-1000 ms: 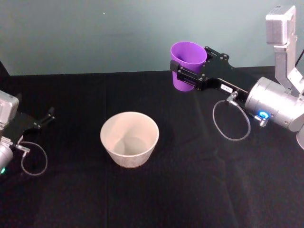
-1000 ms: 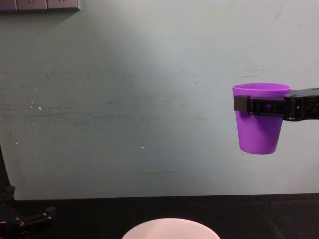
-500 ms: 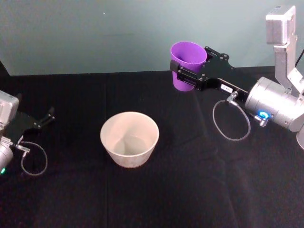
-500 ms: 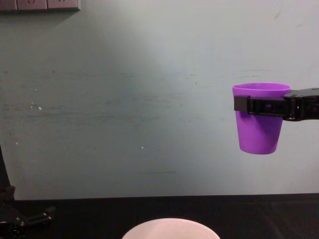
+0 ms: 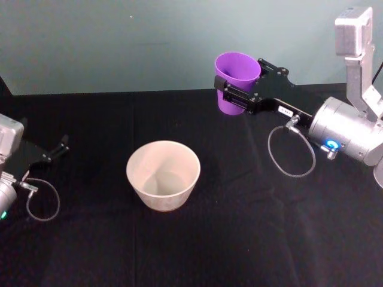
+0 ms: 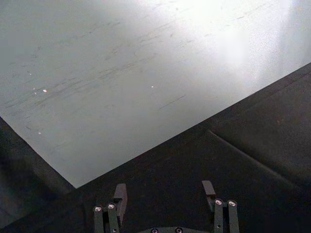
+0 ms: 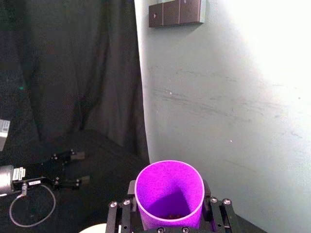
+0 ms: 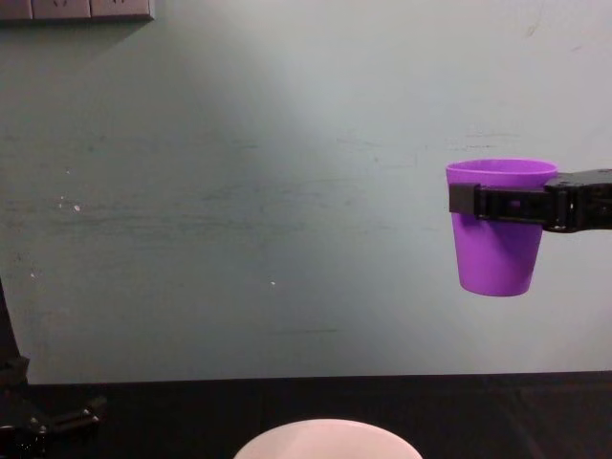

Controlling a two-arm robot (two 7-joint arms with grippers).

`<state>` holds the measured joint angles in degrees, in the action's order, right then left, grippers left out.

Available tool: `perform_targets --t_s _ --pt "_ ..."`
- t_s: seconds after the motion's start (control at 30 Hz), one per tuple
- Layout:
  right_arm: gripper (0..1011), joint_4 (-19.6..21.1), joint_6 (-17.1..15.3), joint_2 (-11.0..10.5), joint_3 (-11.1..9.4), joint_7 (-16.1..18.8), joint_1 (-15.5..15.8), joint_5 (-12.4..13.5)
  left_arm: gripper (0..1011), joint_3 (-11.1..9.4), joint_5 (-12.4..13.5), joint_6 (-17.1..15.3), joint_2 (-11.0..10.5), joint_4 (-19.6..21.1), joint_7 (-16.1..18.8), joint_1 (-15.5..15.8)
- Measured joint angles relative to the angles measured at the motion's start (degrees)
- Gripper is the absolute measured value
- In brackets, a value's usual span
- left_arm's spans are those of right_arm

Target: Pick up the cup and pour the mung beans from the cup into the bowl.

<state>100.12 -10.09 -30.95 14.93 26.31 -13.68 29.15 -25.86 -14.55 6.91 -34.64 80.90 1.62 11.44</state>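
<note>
The purple cup [image 5: 237, 76] hangs upright high above the table, with my right gripper [image 5: 234, 94] shut on it just under its rim. From the side the cup [image 8: 497, 229] stays level, and the right gripper [image 8: 512, 204] clamps it. Inside the cup [image 7: 169, 194] a few dark beans lie at the bottom, between the right gripper [image 7: 169, 221] fingers. The pale bowl [image 5: 163, 174] stands on the black table, lower and to the left of the cup; its rim [image 8: 328, 438] shows at the bottom edge. My left gripper [image 5: 55, 151] is parked open at the far left, its fingers [image 6: 120, 194] apart.
A black cloth covers the table [image 5: 239, 239]. A pale green wall [image 8: 239, 191] rises behind it. Cable loops [image 5: 291, 152] [image 5: 42, 200] hang from the right wrist and the left wrist. A dark curtain [image 7: 63, 73] hangs in the right wrist view.
</note>
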Motion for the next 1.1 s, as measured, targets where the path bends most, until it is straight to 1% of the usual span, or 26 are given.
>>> perform_targets --t_s 1.1 --pt "733 0.0 0.0 0.0 0.0 0.0 0.0 0.0 1000 0.0 0.0 0.0 0.0 0.0 0.0 0.0"
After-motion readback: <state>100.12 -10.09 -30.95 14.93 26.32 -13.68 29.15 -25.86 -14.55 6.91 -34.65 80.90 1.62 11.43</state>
